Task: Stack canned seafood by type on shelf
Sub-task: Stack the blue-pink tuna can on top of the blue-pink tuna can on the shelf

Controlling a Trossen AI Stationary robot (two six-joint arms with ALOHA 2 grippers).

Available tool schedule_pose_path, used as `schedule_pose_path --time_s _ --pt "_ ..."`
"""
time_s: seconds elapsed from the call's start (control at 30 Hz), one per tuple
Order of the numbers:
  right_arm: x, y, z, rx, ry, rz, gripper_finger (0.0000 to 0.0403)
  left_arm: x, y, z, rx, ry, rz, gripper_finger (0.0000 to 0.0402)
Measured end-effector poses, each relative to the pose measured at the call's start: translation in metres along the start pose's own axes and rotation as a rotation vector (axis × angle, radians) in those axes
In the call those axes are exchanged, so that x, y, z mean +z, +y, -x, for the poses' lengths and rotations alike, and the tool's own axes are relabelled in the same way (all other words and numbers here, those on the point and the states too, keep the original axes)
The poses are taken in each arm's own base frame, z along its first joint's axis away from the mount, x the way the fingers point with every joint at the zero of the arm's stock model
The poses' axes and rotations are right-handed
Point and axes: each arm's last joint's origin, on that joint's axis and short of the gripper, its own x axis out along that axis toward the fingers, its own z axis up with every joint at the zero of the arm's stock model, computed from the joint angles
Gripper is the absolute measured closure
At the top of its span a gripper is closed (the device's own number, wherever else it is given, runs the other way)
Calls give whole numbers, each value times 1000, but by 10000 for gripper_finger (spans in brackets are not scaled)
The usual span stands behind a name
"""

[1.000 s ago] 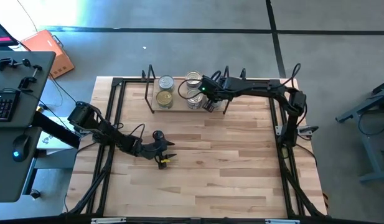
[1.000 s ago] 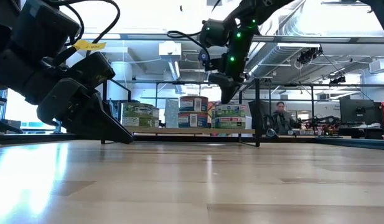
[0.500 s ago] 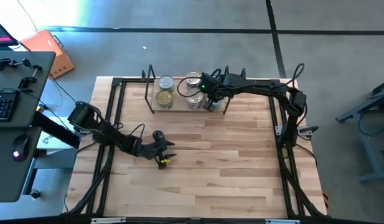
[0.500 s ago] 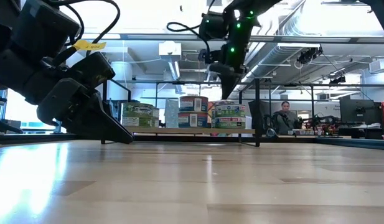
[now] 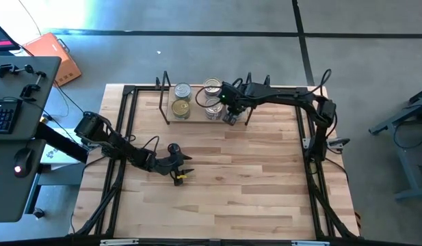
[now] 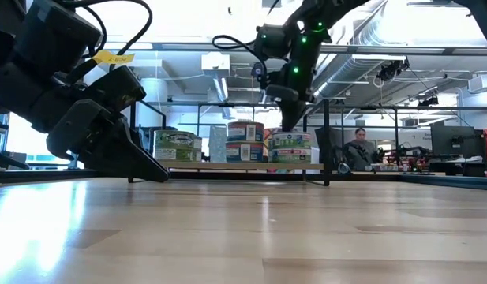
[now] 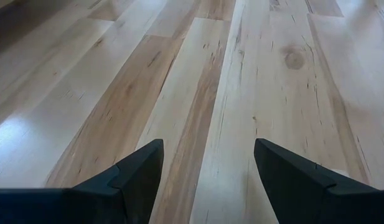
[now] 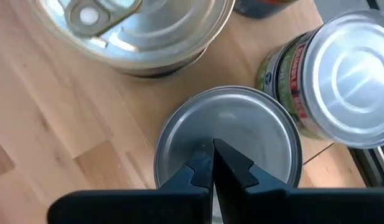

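The shelf [image 5: 197, 116] stands at the table's far side with several cans of seafood on its wooden board [image 6: 219, 165]. A gold-topped and a silver-topped can sit at its left and silver-topped ones [image 5: 212, 87] at its right; in the low view they form three low stacks [image 6: 245, 142]. My right gripper [image 5: 229, 117] is shut and points steeply down over the right-hand stack [image 6: 291, 147], right above a silver can top [image 8: 241, 124]. My left gripper [image 5: 185, 171] is open, low over bare wood at the table's left middle [image 7: 207, 146], with nothing between its fingers. My right gripper's shut fingertips [image 8: 204, 163] stand over the middle of the silver can's top [image 8: 254, 134], coming from above. I cannot tell whether they touch it. The can sits upright on the stack.
Black wire uprights [image 6: 327, 142] rise at the shelf's ends, close beside my right gripper. A pull-tab can [image 8: 135, 25] and a green-and-red labelled can [image 8: 341, 74] stand next to the one under the fingers. Bare wooden tabletop [image 5: 252, 178] lies in front of the shelf.
My right gripper, shut throughout, has risen slightly and tipped above the right-hand stack, then come back down to about where it was. The cans have kept still.
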Motion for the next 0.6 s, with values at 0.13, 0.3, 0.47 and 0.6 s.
schedule_pose_path --time_s 0.13,0.3,0.47,0.6 --pt "3 -1 -6 -5 -8 -4 403 0 0 0 0 0 1 156" --pt "4 -3 -11 -58 -11 1 403 0 -1 0 -2 0 2 156" --pt "4 -3 -11 -73 -7 15 403 -1 -2 1 -10 0 -3 156" --pt "4 -3 -12 -76 -9 16 403 -1 -2 1 -10 0 -2 156"
